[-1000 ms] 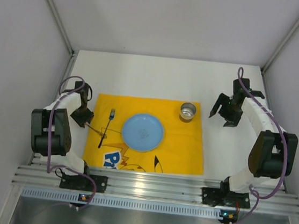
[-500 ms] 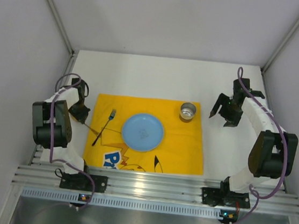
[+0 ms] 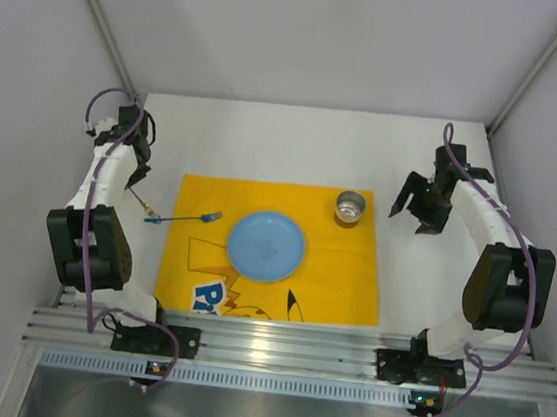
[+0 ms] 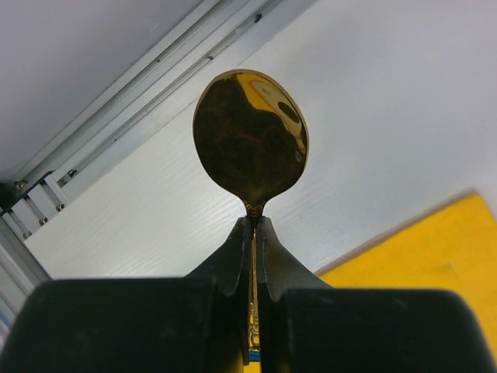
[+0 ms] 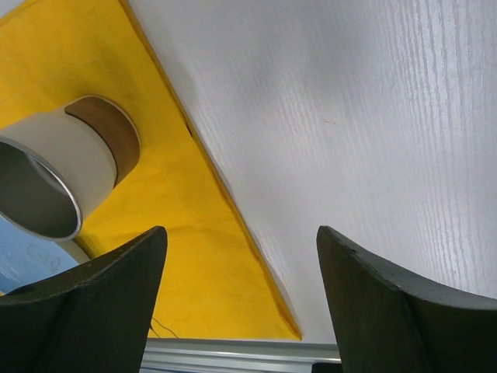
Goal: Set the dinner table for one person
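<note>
Showing the dinner table (image 3: 296,140) — the plain white tabletop, the largest flat surface in view, running from the arms' mounting side to the far end.

On its near central part lies a yellow cartoon-printed mat (image 3: 336,276), flat, with its edges roughly square to the table. Three items rest on the mat:
- A round light-blue plate (image 3: 266,246) sits near the middle.
- A short metal cup (image 3: 350,208) stands upright at the far right corner, apart from the plate.
- A fork (image 3: 185,218) with a bluish handle lies crosswise at the left. Its tines point toward the plate and its handle end reaches past the mat's left edge onto the white surface.

The left gripper (image 3: 137,174) is off the mat's far left corner, above bare table. It is clamped tight on the stem of a gold spoon (image 4: 250,140). In the left wrist view the shiny bowl juts beyond the closed fingers (image 4: 272,264), over white table with a corner of mat at lower right. From above, the spoon shows only as a thin gold line slanting toward the fork's handle end; whether the two touch cannot be told.

The right gripper (image 3: 413,216) hovers over bare table just right of the mat, beside the cup, with its jaws spread wide and nothing between them. In the right wrist view its dark fingers (image 5: 85,311) frame the mat's right edge — cup to the left, white table to the right.
</note>
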`<state>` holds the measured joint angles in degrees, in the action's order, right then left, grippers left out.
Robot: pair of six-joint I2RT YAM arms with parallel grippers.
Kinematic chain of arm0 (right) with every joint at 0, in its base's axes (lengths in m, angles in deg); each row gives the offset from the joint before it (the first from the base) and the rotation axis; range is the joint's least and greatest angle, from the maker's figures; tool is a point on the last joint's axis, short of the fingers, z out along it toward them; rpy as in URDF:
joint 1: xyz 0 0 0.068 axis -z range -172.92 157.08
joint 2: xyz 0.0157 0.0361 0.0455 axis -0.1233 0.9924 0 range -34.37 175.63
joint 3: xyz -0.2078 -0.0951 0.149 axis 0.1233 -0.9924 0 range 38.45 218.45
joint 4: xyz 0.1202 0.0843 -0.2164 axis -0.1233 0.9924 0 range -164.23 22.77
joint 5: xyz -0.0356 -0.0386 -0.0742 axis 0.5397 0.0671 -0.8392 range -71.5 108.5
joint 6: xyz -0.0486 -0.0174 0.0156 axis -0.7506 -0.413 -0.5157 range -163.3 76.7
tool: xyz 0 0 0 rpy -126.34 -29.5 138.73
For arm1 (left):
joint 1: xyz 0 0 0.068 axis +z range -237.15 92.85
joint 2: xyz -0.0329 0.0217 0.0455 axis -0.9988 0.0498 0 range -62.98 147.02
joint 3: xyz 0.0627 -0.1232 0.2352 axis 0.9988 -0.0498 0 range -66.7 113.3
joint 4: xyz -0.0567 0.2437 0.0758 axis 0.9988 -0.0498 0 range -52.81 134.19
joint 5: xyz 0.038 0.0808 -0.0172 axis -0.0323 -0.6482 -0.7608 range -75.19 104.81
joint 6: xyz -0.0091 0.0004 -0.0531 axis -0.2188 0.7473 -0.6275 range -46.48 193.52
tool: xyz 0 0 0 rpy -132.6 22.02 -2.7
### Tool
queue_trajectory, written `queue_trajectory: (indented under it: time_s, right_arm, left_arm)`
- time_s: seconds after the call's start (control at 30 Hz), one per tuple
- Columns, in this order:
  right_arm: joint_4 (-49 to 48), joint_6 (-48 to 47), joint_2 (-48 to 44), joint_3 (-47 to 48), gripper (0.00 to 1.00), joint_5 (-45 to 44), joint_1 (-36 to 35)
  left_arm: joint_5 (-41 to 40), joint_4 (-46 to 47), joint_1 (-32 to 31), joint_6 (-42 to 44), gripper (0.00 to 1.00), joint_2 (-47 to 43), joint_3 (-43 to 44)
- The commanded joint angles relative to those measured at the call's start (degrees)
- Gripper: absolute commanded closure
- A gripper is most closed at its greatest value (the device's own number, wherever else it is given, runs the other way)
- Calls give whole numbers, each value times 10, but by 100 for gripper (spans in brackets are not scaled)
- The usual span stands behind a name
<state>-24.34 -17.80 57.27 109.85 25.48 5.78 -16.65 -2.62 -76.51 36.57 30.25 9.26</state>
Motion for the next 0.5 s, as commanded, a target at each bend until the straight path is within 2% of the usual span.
queue_trajectory:
  time_s: [0.0,0.13,0.2,0.3,0.4,0.47]
  right_arm:
    - [-8,-4,-17,23,22,6,7]
    - [-9,-4,-28,13,22,1,8]
    - [-11,-4,-35,5,22,0,7]
    - [-13,-4,-44,-5,22,-1,8]
    - [-15,-5,-57,-19,22,-2,8]
    - [-15,-7,-66,-27,22,-1,7]
  left_arm:
    - [13,-18,-21,39,100,-39,-19]
    - [112,22,-63,64,100,-92,-78]
    - [138,20,-104,60,100,-112,-99]
    - [134,-11,-150,29,100,-132,-125]
    - [95,-24,-163,8,100,-155,-147]
    - [-22,-75,-176,-7,100,-153,-124]
